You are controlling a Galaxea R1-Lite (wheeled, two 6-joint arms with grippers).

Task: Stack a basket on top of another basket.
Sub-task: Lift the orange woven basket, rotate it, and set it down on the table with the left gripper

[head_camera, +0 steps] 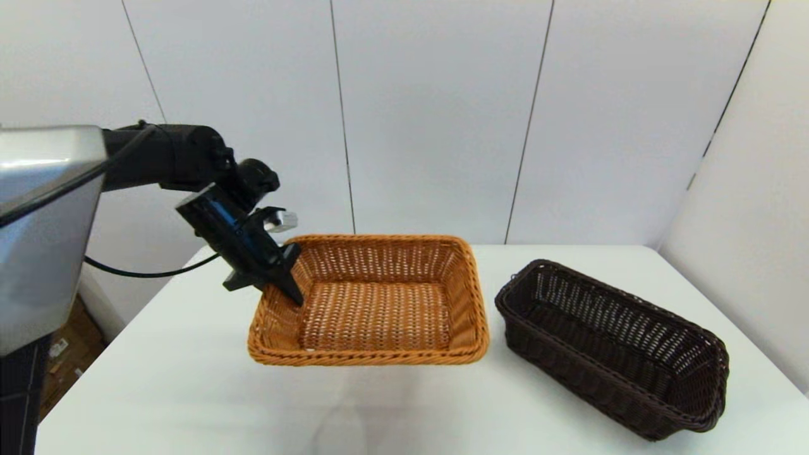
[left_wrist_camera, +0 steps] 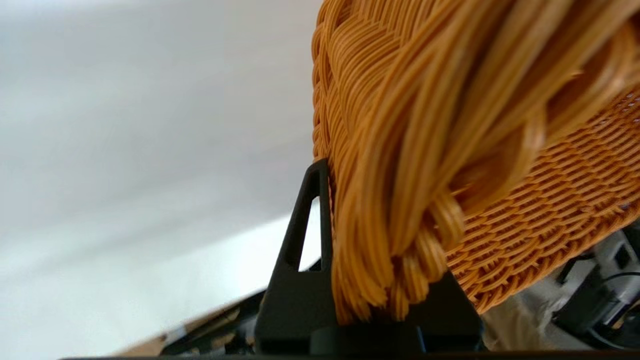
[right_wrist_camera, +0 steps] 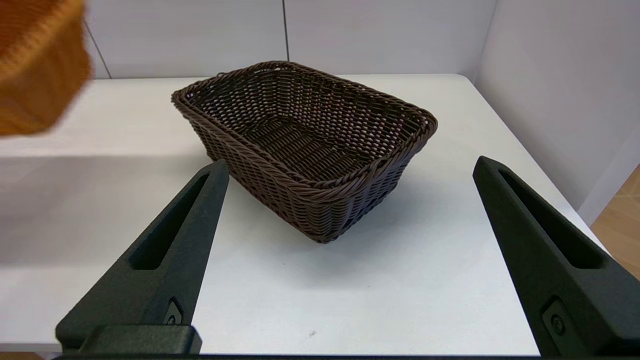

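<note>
1. The left gripper [head_camera: 287, 278] was clamped on the left rim of the orange basket [head_camera: 373, 303], one finger inside the wall and one outside, so the braided edge gave it a firm hold.
2. That basket looked lifted clear of the table [head_camera: 189, 379], near its back-left part; judging by the shadow beneath, it hung level enough to carry.
3. The dark basket [head_camera: 613, 347] sat angled on the table's right side, close to the right edge, apart from the orange one.
4. The right gripper [right_wrist_camera: 350, 250] waited wide open and empty at the table's near edge, facing the dark basket.
5. The bare gap between the baskets was narrow, so a sideways carry probably needed height first.
</note>
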